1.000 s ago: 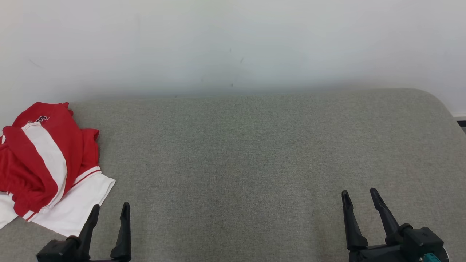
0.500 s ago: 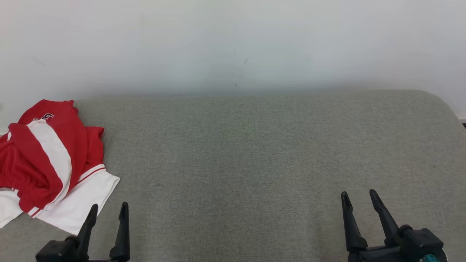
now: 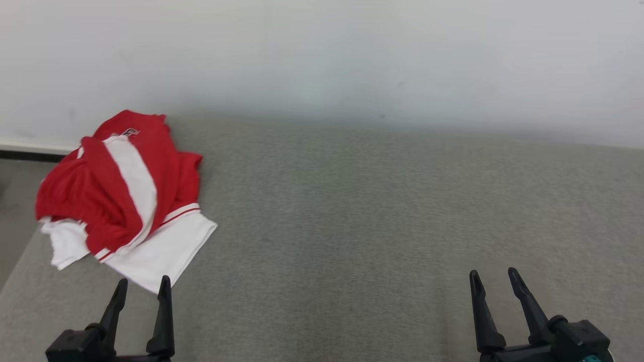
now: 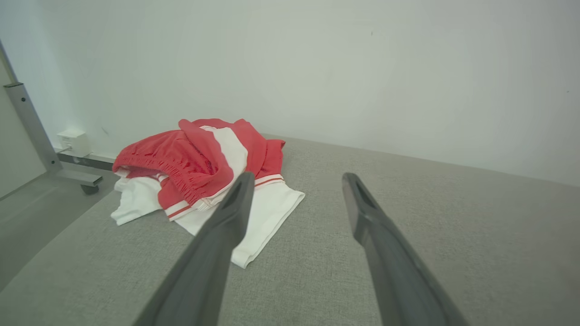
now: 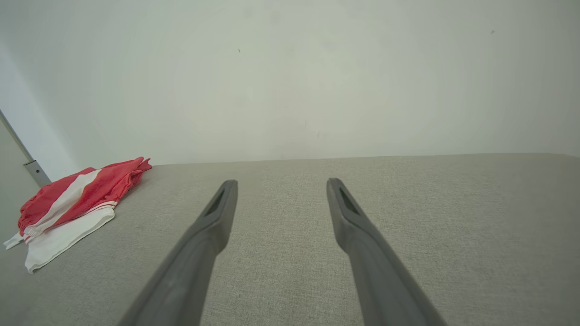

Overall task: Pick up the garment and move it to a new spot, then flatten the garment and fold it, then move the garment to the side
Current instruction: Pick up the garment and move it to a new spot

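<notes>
A red and white garment (image 3: 123,193) lies bunched in a heap at the far left of the grey fabric surface (image 3: 377,216). It also appears in the left wrist view as the garment (image 4: 199,172) and, far to the left, in the right wrist view as the garment (image 5: 72,203). My left gripper (image 3: 142,284) stands open just in front of the garment's white hem, apart from it. Over bare fabric at the lower right, my right gripper (image 3: 492,277) is open too, with nothing between its fingers.
A plain white wall (image 3: 322,55) rises directly behind the surface. The surface's left edge (image 3: 20,261) drops to a grey floor. A metal frame leg with a caster (image 4: 68,172) and a small white box (image 4: 72,140) stand beyond the garment.
The head camera has turned left, so the whole picture shifted right and the garment now sits fully in view. Both grippers stay open in the same pose.
</notes>
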`<state>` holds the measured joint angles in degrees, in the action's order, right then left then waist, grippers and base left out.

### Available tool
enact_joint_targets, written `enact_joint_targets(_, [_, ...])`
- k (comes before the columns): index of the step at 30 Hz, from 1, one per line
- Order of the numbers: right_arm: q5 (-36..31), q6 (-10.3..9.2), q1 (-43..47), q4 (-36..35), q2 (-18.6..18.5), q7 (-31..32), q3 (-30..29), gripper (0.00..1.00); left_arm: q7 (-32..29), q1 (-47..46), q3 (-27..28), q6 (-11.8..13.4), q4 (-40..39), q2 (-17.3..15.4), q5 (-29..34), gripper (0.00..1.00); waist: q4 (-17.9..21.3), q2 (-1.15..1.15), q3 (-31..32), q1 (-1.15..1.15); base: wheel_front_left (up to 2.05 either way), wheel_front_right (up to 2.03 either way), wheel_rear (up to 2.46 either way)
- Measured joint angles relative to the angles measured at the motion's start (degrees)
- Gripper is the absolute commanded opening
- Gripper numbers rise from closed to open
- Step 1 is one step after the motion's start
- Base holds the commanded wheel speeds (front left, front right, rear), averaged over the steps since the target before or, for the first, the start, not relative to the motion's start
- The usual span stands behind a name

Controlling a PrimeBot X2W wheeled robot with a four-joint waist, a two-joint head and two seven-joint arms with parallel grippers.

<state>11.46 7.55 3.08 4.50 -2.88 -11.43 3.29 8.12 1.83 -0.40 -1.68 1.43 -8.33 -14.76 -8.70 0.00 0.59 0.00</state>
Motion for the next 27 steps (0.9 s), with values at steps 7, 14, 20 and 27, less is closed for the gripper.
enact_joint_targets(7, [0.0,0.00,0.1,0.3,0.0,0.1,0.0,1.00,0.9,-0.3,0.4,0.6,1.2,-0.5,0.0,1.00,-6.4,0.00,-0.1,0.00,0.00,0.00,0.00])
enact_joint_targets(14, [0.0,0.00,-0.1,0.6,0.0,0.3,0.7,1.00,1.8,-0.3,1.2,1.4,2.2,-0.9,-0.2,1.00,-14.3,0.00,-0.1,0.00,0.00,0.00,0.00])
enact_joint_targets(20, [0.0,0.00,-1.2,0.7,0.0,0.7,2.2,1.00,2.9,-0.1,2.3,2.5,2.4,-1.1,-0.7,1.00,-19.1,0.00,-0.3,0.00,0.00,0.00,0.00])
enact_joint_targets(27, [0.0,0.00,-3.5,1.8,-0.2,1.1,3.7,1.00,4.1,0.5,3.4,3.5,2.2,-0.9,-1.5,1.00,-21.2,0.00,-2.0,0.00,0.00,0.00,0.00])
